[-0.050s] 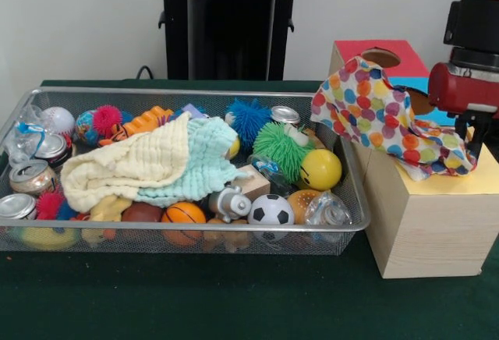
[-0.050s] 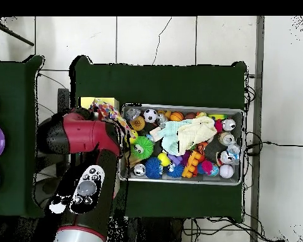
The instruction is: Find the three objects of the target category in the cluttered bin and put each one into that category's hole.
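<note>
**Polka-dot cloth draped on the sorting box beside the wire bin**

The wire bin (image 1: pixel 355 192) sat on the green-covered bench (image 1: pixel 234 301), and everything else is placed against it. Just beside the bin's right end in the front view stood the wooden sorting box (image 1: pixel 425 227), with a red panel and round hole (image 1: pixel 380 58) at its back and a yellow panel nearer the front. A multicoloured polka-dot cloth (image 1: pixel 374 114) lay over the box top, one corner hanging at the bin's edge and the other end bunched on the yellow panel. The red arm (image 1: pixel 464 86) hung above that far end of the cloth; the tool (image 1: pixel 477 125) showed only as dark parts at the frame's edge, and it was pinching the cloth.

Inside the bin, a cream cloth (image 1: pixel 129 164) and a mint-green cloth (image 1: pixel 204 157) lay overlapped across the middle of the pile. Toward the box end sat a green spiky ball (image 1: pixel 284 149), a blue spiky ball (image 1: pixel 249 118), a yellow smiley ball (image 1: pixel 320 170) and a small soccer ball (image 1: pixel 270 210). A small basketball (image 1: pixel 182 215) lay at the front wall. At the end away from the box were drink cans (image 1: pixel 31 176) and a pink spiky ball (image 1: pixel 107 118).

In the overhead view the arm (image 2: pixel 84 138) covered most of the box, with the polka-dot cloth (image 2: pixel 106 112) showing at the bin's (image 2: pixel 179 181) edge.
</note>
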